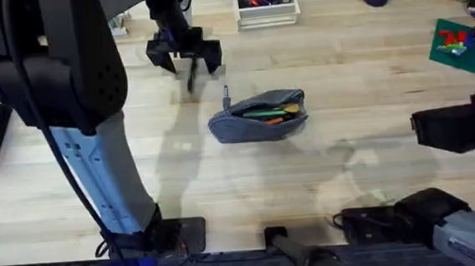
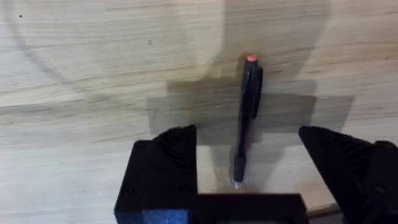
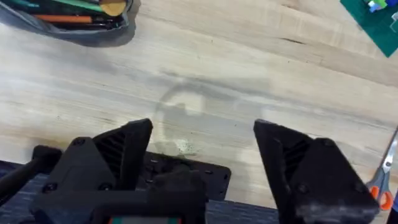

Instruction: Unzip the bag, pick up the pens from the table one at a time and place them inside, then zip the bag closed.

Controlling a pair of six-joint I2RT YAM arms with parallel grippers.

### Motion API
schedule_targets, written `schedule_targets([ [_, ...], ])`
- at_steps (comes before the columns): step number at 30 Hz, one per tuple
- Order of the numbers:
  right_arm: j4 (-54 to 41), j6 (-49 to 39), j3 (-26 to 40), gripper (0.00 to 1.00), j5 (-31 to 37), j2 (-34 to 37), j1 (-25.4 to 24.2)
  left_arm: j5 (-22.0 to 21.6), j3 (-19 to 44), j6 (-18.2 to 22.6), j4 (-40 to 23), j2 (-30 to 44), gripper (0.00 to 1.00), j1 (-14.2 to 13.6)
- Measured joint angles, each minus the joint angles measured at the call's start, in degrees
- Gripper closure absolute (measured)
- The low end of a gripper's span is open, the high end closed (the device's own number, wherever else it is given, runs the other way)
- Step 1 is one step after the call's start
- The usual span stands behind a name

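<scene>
Pale butcher-block planks make up the table (image 1: 325, 185), with a white wire tray (image 1: 268, 12) at its far edge and a green building-brick plate (image 1: 464, 46) to the right. Mid-table lies the blue-grey bag (image 1: 259, 115), unzipped, with green and orange pens inside. Beyond it, the left gripper (image 2: 249, 165) hangs with fingers spread either side of a black pen (image 2: 247, 121) lying on the wood. Its tip is easy to make out. Near the right edge, the right gripper (image 3: 202, 146) hovers, fingers apart, holding nothing.
</scene>
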Motion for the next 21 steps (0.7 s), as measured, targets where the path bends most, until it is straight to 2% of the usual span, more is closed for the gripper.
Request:
schedule_targets([
  [21,0.0,0.01,0.0,0.002,0.0,0.0,0.0,0.02,-0.32,-0.01,2.19,0.65,0.007,0.0],
])
